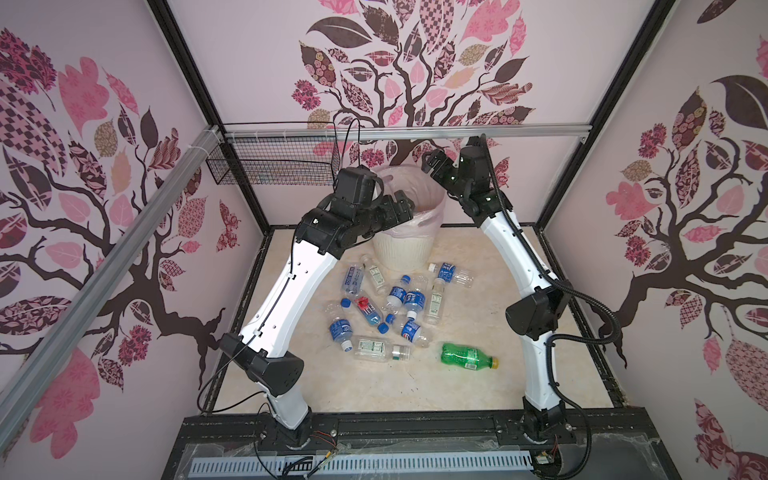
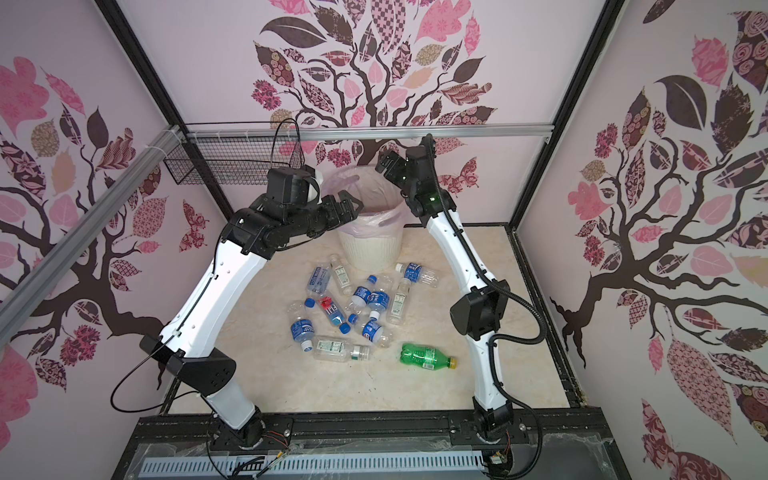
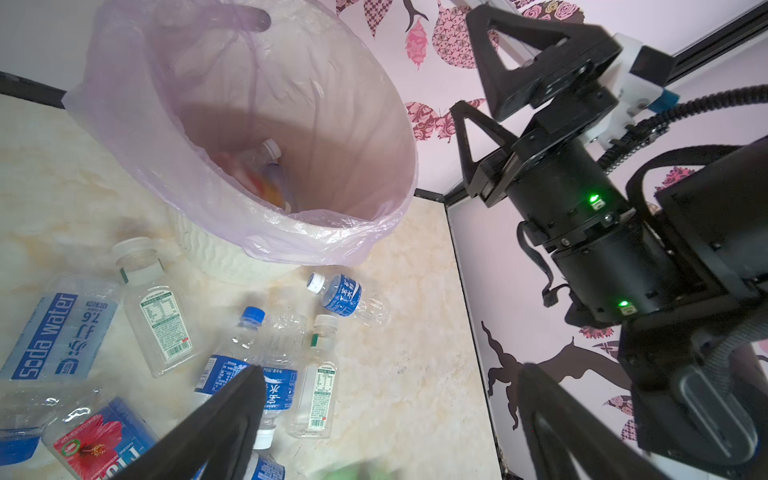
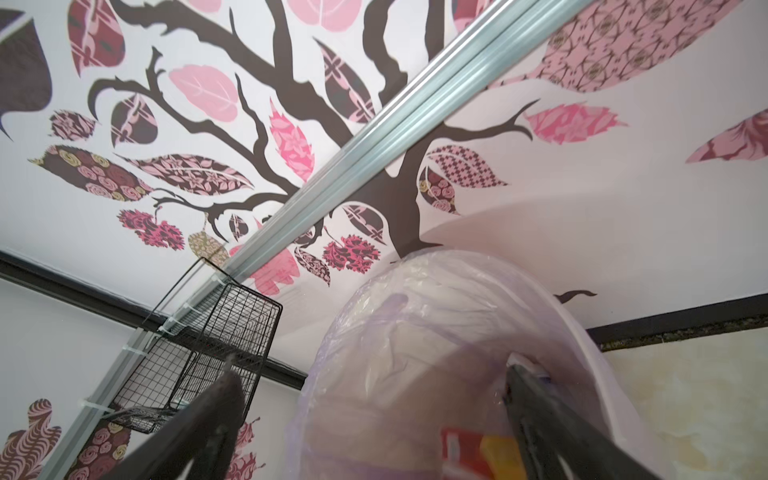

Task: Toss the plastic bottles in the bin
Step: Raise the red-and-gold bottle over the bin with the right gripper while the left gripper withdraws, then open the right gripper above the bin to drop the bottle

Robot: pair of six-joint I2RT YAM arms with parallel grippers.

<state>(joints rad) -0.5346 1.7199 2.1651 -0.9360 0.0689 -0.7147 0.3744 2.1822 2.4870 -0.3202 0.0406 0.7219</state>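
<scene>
Right pincer (image 4: 372,372): jaws spread wide, nothing between them, hanging over the mouth of the bin (image 1: 405,253).
Left pincer (image 3: 390,374): wide apart too, and empty, just beside the bin's rim, facing the right pincer.
Bin: right under the right pincer, and there's a white-capped bottle (image 3: 270,164) lying inside.
Bottles (image 1: 413,299): heaped on the surface (image 1: 478,390), below the left pincer and back towards the arm bases.
Green bottle (image 1: 465,356): off alone, well apart from both pincers.
</scene>
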